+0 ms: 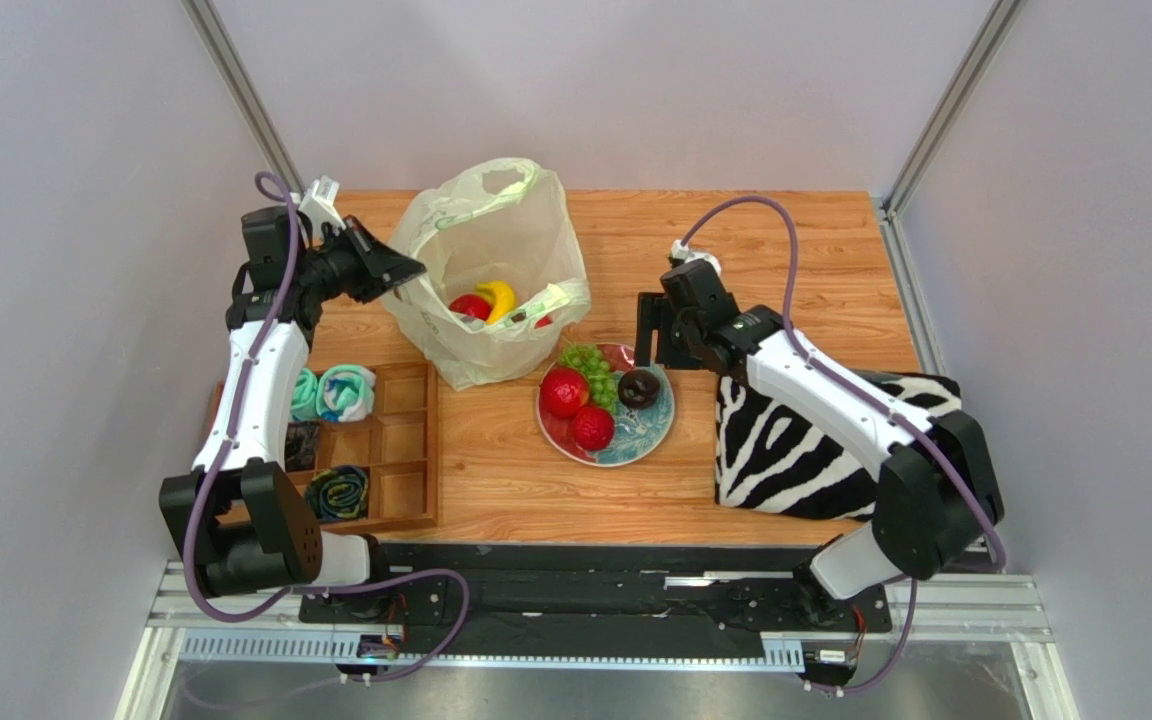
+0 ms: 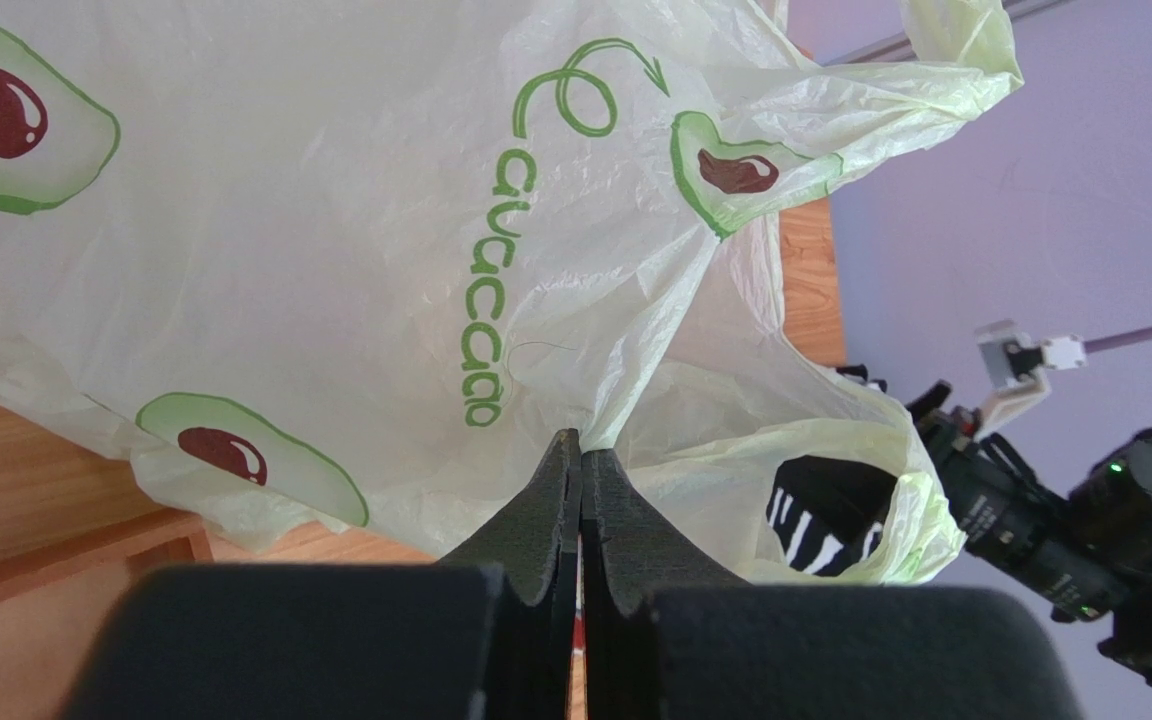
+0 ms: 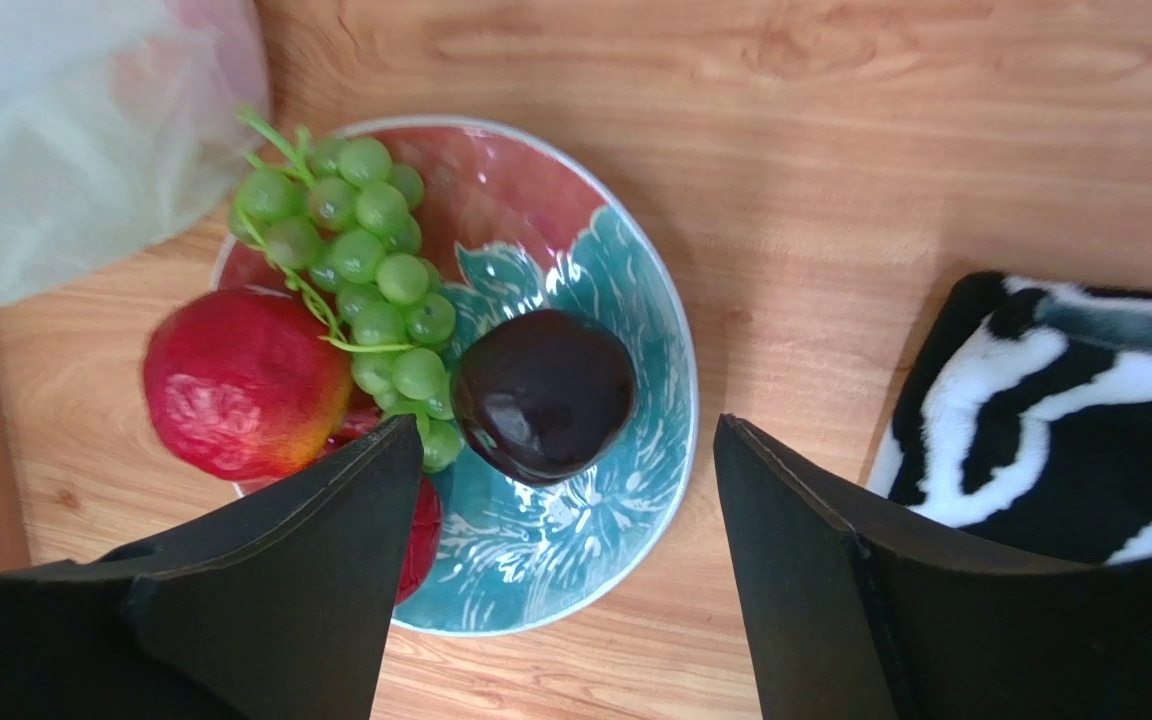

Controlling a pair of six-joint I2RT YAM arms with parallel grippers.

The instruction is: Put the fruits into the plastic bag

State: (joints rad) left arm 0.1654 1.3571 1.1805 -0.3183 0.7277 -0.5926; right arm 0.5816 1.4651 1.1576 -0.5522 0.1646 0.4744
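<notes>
The pale yellow-green plastic bag stands at the back centre with its mouth open; a yellow banana and a red fruit lie inside. My left gripper is shut on the bag's left rim; in the left wrist view its jaws pinch the bag. On the red-and-teal plate lie green grapes, two red fruits and a dark oval fruit. My right gripper is open and empty above the plate's far right rim. The right wrist view shows the gripper over the dark fruit, with the grapes and a red fruit to the left.
A wooden compartment tray with rolled teal cloth bundles stands at the left. A zebra-striped cloth lies right of the plate, under my right arm; it also shows in the right wrist view. Grey walls close in the table.
</notes>
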